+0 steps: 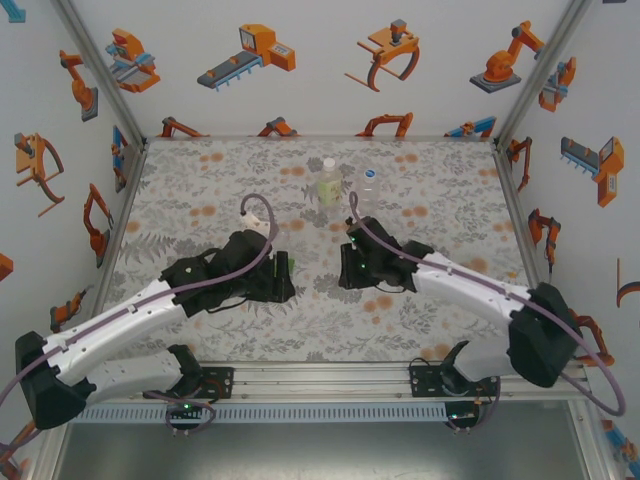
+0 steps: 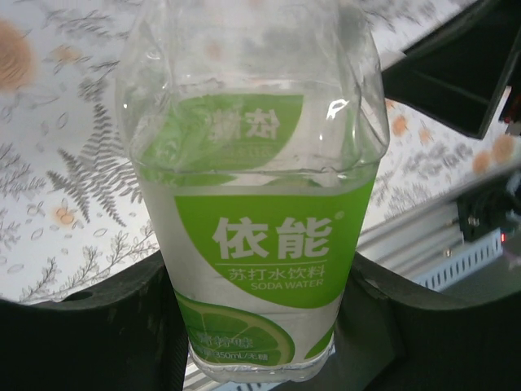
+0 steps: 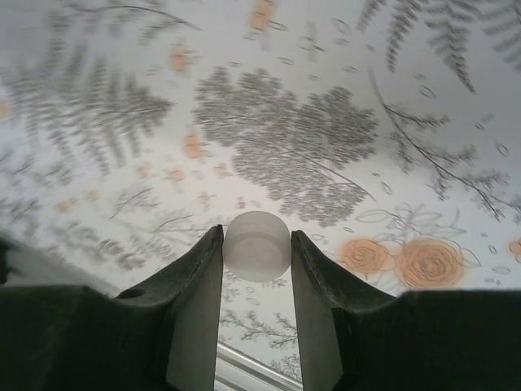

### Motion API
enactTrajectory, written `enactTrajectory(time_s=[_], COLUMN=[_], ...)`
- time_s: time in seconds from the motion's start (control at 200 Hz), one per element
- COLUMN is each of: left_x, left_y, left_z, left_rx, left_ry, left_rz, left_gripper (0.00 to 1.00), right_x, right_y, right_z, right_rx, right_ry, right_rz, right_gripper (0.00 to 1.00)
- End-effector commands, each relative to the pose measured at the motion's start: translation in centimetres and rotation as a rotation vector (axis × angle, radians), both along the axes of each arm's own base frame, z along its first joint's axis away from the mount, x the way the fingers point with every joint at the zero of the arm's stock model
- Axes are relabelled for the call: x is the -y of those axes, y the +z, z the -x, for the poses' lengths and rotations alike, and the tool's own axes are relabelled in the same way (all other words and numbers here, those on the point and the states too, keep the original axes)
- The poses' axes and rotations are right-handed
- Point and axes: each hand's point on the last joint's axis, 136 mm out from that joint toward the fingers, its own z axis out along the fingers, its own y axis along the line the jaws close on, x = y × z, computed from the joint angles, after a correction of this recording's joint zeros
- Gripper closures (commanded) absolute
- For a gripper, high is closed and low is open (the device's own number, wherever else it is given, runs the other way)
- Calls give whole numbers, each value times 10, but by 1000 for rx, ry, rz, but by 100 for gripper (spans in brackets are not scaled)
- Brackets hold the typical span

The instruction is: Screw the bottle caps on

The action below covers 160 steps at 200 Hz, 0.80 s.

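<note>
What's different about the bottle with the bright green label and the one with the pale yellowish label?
The bright-green-label bottle is clamped in the left gripper; the pale-label bottle stands free on the table. One label is vivid green with white lettering, the other faint yellow-green. The pale-label bottle wears a white cap; whether the held one is capped I cannot tell. Both are clear plastic.
</note>
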Motion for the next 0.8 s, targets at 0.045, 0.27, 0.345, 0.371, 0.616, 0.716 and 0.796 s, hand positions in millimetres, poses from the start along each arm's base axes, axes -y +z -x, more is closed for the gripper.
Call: enactTrajectory(time_s=[0.045, 0.27, 0.345, 0.371, 0.616, 0.716, 0.796], left_x=[37, 46, 42, 40, 22, 18, 16], left_y=[37, 64, 68, 68, 65, 60, 58], left_z=[21, 68, 80, 83, 104, 107, 107], left_rx=[142, 344, 381, 387, 393, 396, 382], left_ry=[-381, -784, -874, -898, -1049, -1081, -1101], left_rz=[42, 49, 32, 19, -80, -144, -179], left_gripper=[100, 100, 100, 100, 100, 100, 100], right_x=[-21, -25, -21, -20, -3, -1, -3], right_y=[64, 141, 161, 167, 214, 231, 245], right_z=[17, 62, 78, 82, 120, 135, 150], right_rx=[239, 464, 521, 540, 725, 791, 836], right_ry=[247, 577, 675, 699, 941, 1029, 1116], right_rz=[-190, -294, -294, -294, -258, -283, -345], right_gripper=[100, 100, 100, 100, 100, 100, 100])
